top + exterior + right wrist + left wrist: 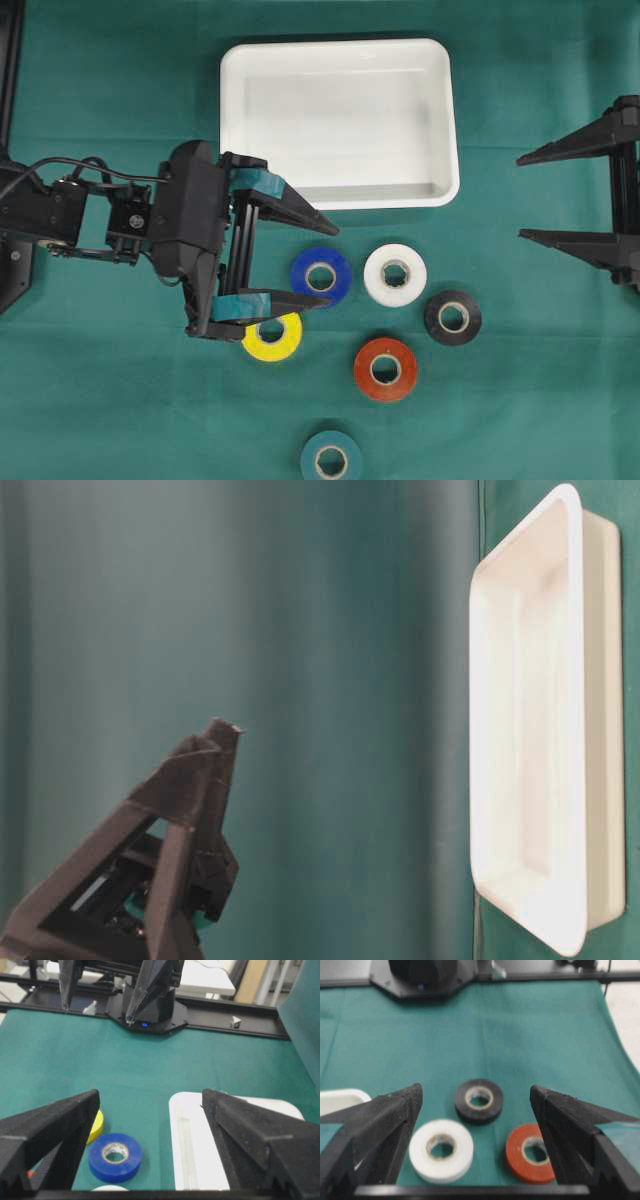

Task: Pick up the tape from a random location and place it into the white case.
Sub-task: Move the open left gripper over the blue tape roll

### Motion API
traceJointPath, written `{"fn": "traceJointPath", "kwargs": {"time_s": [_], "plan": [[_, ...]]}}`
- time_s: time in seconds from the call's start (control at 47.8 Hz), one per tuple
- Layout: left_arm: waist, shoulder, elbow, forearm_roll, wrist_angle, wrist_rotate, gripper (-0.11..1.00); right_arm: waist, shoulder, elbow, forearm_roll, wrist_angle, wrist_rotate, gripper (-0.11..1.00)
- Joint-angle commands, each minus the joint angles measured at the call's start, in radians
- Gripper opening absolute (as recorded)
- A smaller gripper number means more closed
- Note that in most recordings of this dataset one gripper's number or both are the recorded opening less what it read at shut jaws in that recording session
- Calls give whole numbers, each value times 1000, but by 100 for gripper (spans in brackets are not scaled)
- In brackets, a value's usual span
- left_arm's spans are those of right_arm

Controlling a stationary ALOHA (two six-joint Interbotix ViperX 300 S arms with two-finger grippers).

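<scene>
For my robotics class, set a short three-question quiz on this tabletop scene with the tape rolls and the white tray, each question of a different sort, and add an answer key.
1. True or false: the shallow rectangular white plastic case already holds a roll of tape.
2. How many tape rolls lie on the green cloth in the overhead view?
3. Which roll lies partly under a finger of the left gripper? A) the round black tape roll B) the round yellow tape roll C) the round teal tape roll

Key
1. False: the case is empty.
2. Six: blue, white, black, red, yellow, teal.
3. B.
</scene>
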Motion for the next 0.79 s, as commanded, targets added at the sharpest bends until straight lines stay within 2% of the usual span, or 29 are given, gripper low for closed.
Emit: {"fn": "traceJointPath", "kwargs": {"time_s": [0.0,0.439,0.627,0.774], "plan": [[2,2,-48,-3,54,-2,94,-3,6,-28,-2,-5,0,92],[25,124,-307,2,683,-55,94,-3,15,-26,-2,-3,0,92],[21,183,-411,3,838,-55,94,-3,29,-25,-2,-2,0,92],[21,218,-468,6,899,-54,94,-3,32,-23,-2,-2,0,92]]}}
